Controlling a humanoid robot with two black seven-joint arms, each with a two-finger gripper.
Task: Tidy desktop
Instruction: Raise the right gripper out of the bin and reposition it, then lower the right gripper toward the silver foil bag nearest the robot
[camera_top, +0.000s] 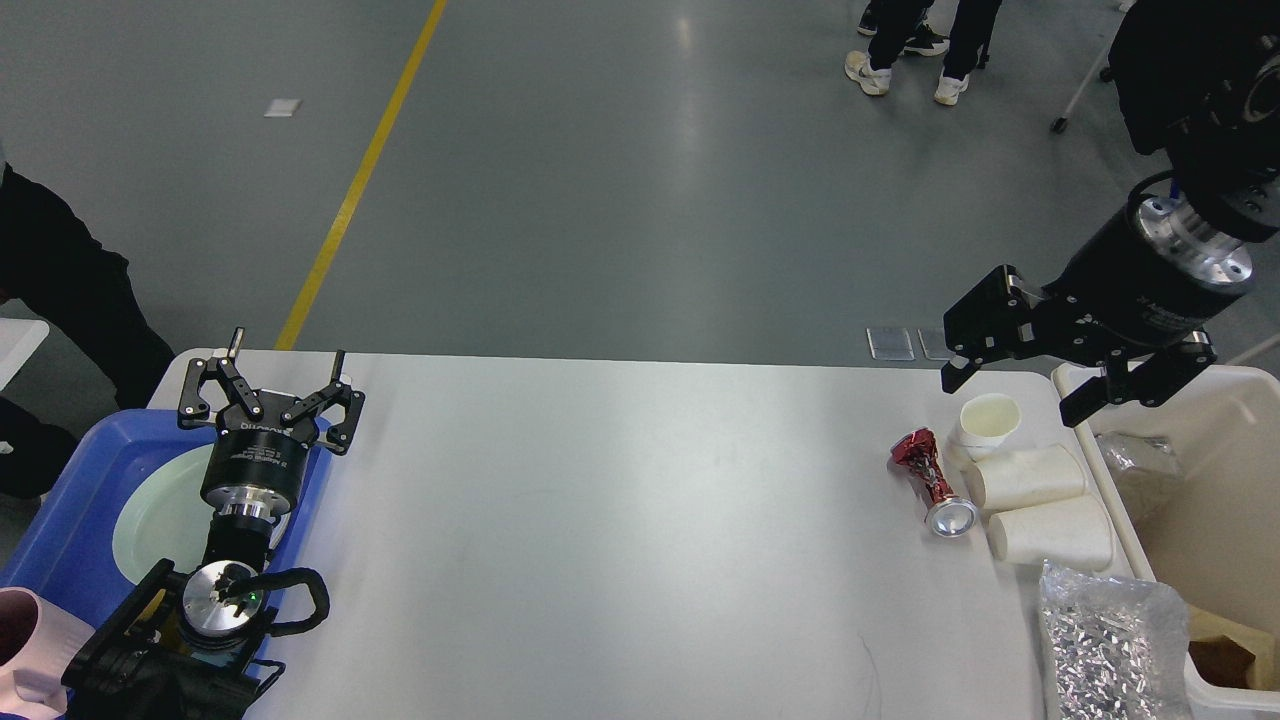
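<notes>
Hanging with jaws apart, the right gripper (1010, 393) is high up, well above the level of the upright paper cup (987, 420) on the table's (620, 520) far right.

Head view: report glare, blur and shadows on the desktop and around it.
Head view: a soft ceiling-light sheen washes the desktop mid-left, and a brighter streak falls on the grey floor beyond. Focus is sharp; the right gripper, open, shows no motion blur. Shadows under the crushed red can and paper cups are faint.
</notes>
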